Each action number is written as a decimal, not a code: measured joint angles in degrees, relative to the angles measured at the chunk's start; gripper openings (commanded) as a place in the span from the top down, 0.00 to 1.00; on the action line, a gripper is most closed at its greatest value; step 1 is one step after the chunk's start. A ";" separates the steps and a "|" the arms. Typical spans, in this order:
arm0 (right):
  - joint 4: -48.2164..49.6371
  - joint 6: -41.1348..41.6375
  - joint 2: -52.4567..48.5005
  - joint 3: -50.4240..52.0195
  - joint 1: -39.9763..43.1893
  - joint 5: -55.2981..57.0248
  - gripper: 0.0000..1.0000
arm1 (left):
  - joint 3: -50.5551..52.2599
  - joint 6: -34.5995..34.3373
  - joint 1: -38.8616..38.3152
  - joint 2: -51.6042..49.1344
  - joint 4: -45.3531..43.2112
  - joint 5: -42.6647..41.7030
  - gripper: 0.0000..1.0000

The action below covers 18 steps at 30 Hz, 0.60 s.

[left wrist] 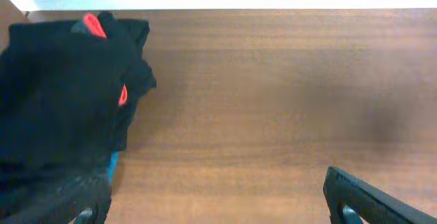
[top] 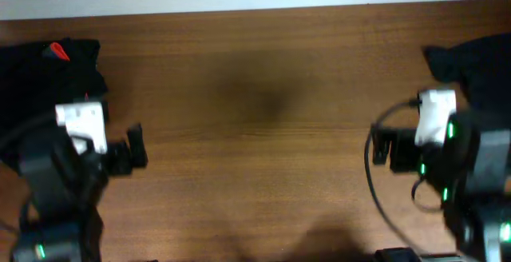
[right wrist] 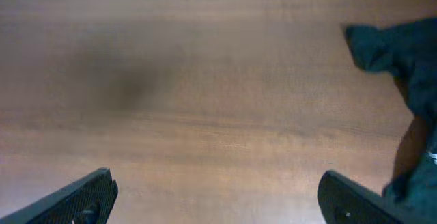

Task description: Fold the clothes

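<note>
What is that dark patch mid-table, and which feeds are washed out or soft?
Overhead: the patch looks like a soft-edged shadow on the table, though I can't rule out a stain; the left clothes read as flat black, with no fold detail. Left wrist: the top strip is blown out white. Right wrist: soft focus throughout, with a similar dark patch at left.

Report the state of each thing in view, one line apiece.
left clothes heap: bunched up, not folded, lying at the left of the table, not held.
right garment: bunched up, not folded, lying at the right of the table, not held.
left tool: open, empty, over bare wood.
right tool: open, empty, over bare wood.
</note>
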State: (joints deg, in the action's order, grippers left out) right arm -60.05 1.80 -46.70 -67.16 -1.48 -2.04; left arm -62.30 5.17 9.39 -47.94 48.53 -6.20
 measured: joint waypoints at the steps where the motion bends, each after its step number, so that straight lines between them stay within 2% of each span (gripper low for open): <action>1: 0.35 0.15 3.23 2.60 0.00 0.17 0.01 | 2.82 -0.02 0.00 4.20 0.07 0.00 0.01; 4: 1.05 0.61 12.66 8.61 0.00 0.61 0.01 | 7.10 -0.02 0.00 12.74 0.11 -0.02 0.01; 7: -0.87 0.79 16.00 11.10 0.00 0.74 0.01 | 7.69 -0.02 0.00 15.58 2.34 -0.02 0.01; 18: -3.85 1.03 16.02 11.89 0.00 0.76 0.01 | 8.15 -0.02 0.00 15.82 5.07 -0.02 0.01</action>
State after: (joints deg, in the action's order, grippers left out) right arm -63.90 2.83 -30.68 -55.27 -1.48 -1.28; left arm -54.15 5.15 9.39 -32.12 53.60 -6.22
